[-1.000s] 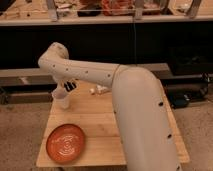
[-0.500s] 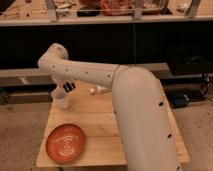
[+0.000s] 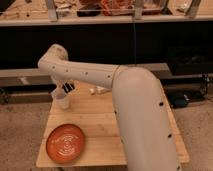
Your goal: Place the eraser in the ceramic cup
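Observation:
The small white ceramic cup (image 3: 62, 100) stands at the far left of the wooden table (image 3: 100, 125). My gripper (image 3: 66, 89) hangs at the end of the big white arm, right over the cup's mouth and still some way above its rim. A dark bit shows at the gripper's tip above the cup. I cannot tell whether that is the eraser or part of the gripper. No eraser shows anywhere on the table.
An orange plate (image 3: 66, 143) lies at the front left of the table. A small white bottle-like object (image 3: 97, 91) lies at the back middle. My arm (image 3: 140, 120) covers the table's right half. Dark shelving stands behind the table.

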`<state>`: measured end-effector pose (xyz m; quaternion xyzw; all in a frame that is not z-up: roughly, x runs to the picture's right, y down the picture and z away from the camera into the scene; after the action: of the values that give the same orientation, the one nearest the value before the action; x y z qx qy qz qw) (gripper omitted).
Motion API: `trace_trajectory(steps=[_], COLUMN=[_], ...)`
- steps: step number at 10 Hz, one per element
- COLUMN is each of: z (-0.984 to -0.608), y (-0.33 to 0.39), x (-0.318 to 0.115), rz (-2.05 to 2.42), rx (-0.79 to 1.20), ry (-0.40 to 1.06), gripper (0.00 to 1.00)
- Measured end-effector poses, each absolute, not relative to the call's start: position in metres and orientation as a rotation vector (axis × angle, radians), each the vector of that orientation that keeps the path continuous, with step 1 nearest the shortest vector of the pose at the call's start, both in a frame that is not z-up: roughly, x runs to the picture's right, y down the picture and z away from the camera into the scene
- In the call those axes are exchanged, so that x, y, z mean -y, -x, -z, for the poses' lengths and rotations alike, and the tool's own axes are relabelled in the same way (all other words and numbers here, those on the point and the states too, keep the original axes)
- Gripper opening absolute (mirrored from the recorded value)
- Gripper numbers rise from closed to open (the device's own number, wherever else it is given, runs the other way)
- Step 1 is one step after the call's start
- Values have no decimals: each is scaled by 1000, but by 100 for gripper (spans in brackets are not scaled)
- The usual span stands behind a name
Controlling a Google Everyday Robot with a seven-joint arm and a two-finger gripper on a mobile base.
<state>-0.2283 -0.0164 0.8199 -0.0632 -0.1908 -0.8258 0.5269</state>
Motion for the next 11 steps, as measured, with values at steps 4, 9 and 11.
trace_trajectory(steps=[4, 9, 11], z=[-819, -819, -818], y=[232, 236, 238], x=[14, 10, 10], rz=[1983, 1991, 1993], rx=[461, 469, 472], ry=[137, 126, 121], gripper=[0, 17, 36])
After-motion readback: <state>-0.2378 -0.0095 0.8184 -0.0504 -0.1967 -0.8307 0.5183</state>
